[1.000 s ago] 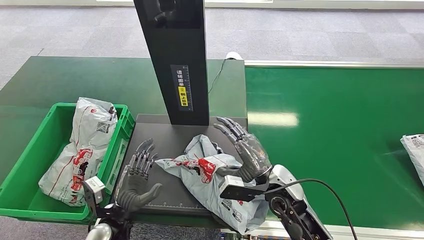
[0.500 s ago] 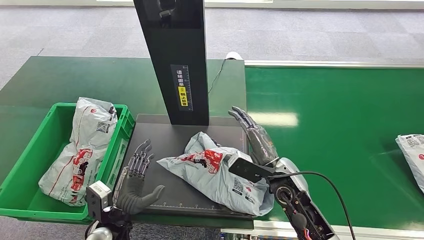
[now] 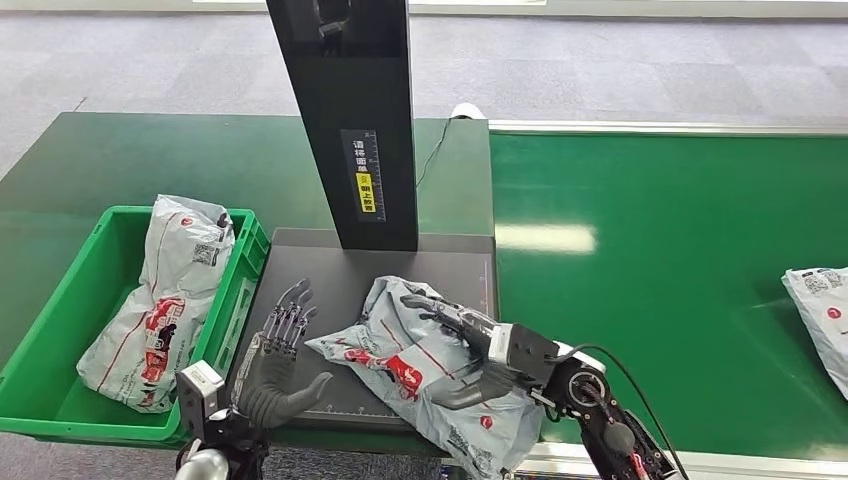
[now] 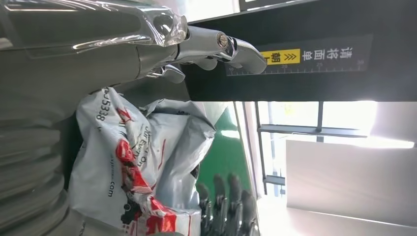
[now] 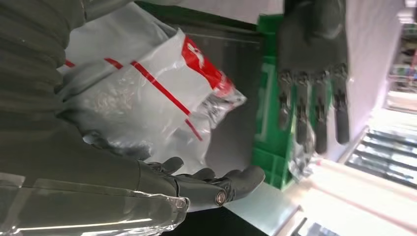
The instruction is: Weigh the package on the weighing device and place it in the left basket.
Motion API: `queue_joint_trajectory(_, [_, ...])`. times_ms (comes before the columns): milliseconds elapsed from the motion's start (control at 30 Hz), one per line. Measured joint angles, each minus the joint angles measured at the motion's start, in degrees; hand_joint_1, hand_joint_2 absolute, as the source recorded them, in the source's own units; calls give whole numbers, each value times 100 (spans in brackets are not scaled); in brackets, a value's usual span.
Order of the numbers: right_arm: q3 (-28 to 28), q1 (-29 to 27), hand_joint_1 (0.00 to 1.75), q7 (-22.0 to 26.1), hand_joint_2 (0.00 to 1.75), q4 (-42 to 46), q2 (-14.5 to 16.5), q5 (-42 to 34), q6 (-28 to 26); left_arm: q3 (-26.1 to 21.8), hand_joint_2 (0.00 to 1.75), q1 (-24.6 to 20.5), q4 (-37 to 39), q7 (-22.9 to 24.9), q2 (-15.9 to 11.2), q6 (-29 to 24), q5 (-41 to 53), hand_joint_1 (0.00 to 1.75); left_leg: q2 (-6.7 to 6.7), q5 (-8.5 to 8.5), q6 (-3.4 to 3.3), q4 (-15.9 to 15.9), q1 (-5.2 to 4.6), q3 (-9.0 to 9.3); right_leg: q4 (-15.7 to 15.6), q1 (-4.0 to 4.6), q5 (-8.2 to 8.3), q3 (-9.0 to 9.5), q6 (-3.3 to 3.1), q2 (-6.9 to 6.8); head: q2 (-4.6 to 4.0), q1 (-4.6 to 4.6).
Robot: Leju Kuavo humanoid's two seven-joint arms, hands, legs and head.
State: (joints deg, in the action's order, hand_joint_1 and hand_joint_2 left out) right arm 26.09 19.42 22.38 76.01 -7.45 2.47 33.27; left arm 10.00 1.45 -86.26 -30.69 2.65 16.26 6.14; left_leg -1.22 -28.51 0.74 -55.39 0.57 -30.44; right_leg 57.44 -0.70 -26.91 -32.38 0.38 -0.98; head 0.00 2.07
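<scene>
Weighing step: the crumpled grey plastic mailer with red print point(image 3: 420, 360) lies on the flat black scale platform point(image 3: 320, 275). Right hand point(image 3: 468, 340) rests on it, fingers released; left hand point(image 3: 275, 365) waits open-fingered at nine o'clock. Next: grasp and carry to the green plastic basket point(image 3: 60, 330).
</scene>
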Motion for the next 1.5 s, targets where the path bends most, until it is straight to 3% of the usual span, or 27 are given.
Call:
queue_joint_trajectory(133, [332,103,0,-239,175,-96,-249,670,211,5,175,20,40,-6,-18,-26,4,0,1,0,0,0,0,0,0,-1,0,0,0,0,0,0])
queue_joint_trajectory(333, [855,379,0,37,175,-204,-587,1058,644,5,175,-60,57,96,-33,-18,4,0,2,0,0,-1,0,5,0,-1,1,3,0,0,0,-1])
queue_joint_trajectory(633, [1048,550,0,77,175,-269,-679,949,777,4,175,-122,58,132,-32,-15,-6,0,1,0,0,-1,0,6,0,0,0,5,0,1,0,-1])
queue_joint_trajectory(767, [1044,593,0,321,175,-285,-646,761,668,3,175,-137,58,149,-28,-15,-17,0,0,0,0,-1,0,6,0,-1,1,5,0,0,0,-2])
queue_joint_trajectory(867, [915,570,0,527,175,-214,-528,619,273,3,175,-116,48,150,-22,-27,-21,0,0,0,0,-1,0,6,0,0,1,5,0,0,0,-1])
queue_joint_trajectory(1067, [349,318,0,505,175,143,-120,1003,-1394,-1,175,81,-63,96,27,-63,92,0,4,0,0,0,1,4,0,1,-1,1,-1,0,0,-1])
queue_joint_trajectory(1500, [-390,-257,0,1488,175,1033,372,1519,-3463,8,175,7,-62,-17,51,-79,54,0,1,0,0,0,0,5,0,0,0,1,0,0,0,0])
